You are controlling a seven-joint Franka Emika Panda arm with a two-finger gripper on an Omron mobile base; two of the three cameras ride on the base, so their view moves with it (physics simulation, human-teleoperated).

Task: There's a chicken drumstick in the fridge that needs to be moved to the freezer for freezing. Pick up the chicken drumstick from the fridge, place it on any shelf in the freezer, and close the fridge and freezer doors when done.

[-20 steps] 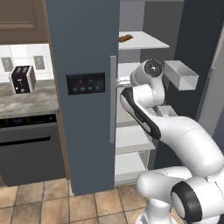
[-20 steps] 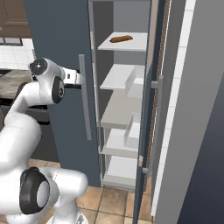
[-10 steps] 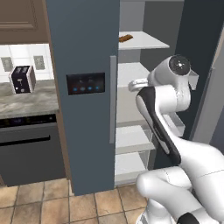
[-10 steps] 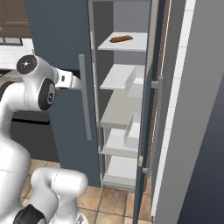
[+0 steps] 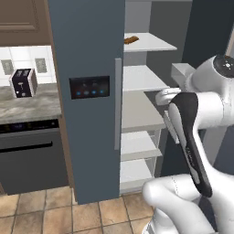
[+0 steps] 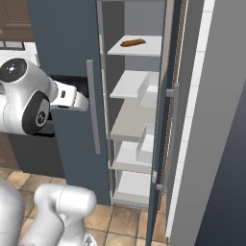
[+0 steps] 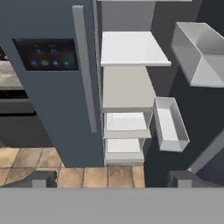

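The slate-blue unit stands ahead. The freezer door (image 5: pixel 87 100) with its dark blue-lit panel (image 7: pixel 46 54) is closed, so the freezer shelf is hidden. To its right the fridge (image 5: pixel 141 77) stands open, showing white shelves (image 7: pixel 131 48), and the plain fridge door (image 6: pixel 166 120) is swung wide with clear bins (image 7: pixel 170 124) on it. The chicken drumstick is out of view. My gripper (image 7: pixel 113 179) is open and holds nothing. It hangs back from the fridge, facing the middle shelves.
A longer brown stick-shaped food (image 5: pixel 131 39) lies on the top fridge shelf. Left of the unit are a stone counter with a toaster (image 5: pixel 22 82) and a dark appliance (image 5: pixel 32 155) below. The floor is tiled. My arm (image 5: pixel 192 137) stands in front of the open fridge door.
The arm has swung back from the fridge opening, its elbow moving right in the left base view and left in the right base view. The gripper stayed open.
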